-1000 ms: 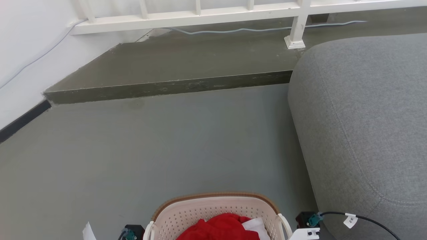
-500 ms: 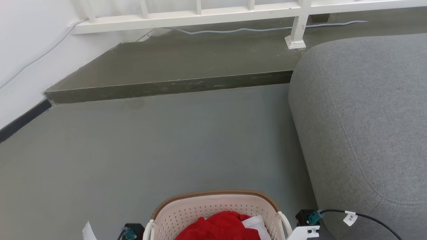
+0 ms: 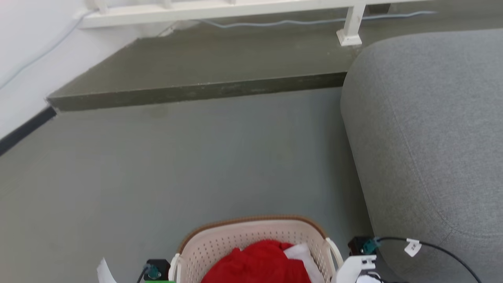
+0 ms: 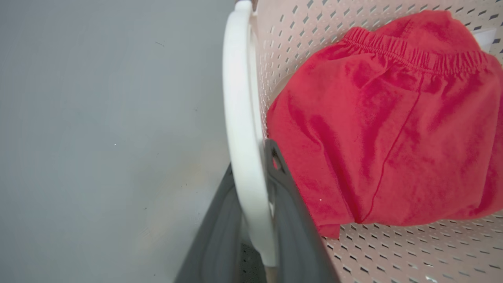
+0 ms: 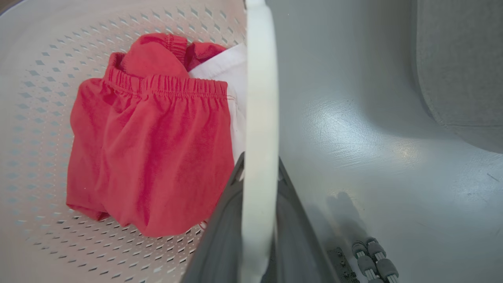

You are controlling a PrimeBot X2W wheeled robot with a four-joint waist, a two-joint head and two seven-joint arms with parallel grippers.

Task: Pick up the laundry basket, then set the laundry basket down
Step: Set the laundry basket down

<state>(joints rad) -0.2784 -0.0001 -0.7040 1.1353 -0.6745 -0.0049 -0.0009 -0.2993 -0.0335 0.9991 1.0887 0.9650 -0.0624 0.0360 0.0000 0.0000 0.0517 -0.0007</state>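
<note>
Tipping down, the head camera has pushed the whole scene higher in its view. The laundry basket point(image 3: 251, 232) sits at the bottom edge over the grey floor point(image 3: 177, 165), with red cloth point(image 3: 259, 263) and white cloth point(image 3: 300, 253) inside. The left gripper point(image 4: 251, 161) is clamped on the left handle point(image 4: 239, 118), and the right gripper point(image 5: 259, 161) on the right handle point(image 5: 259, 98). A grey sofa point(image 3: 428, 129) stands close on the right. A raised step point(image 3: 196, 92) and a white railing point(image 3: 220, 10) lie ahead.
</note>
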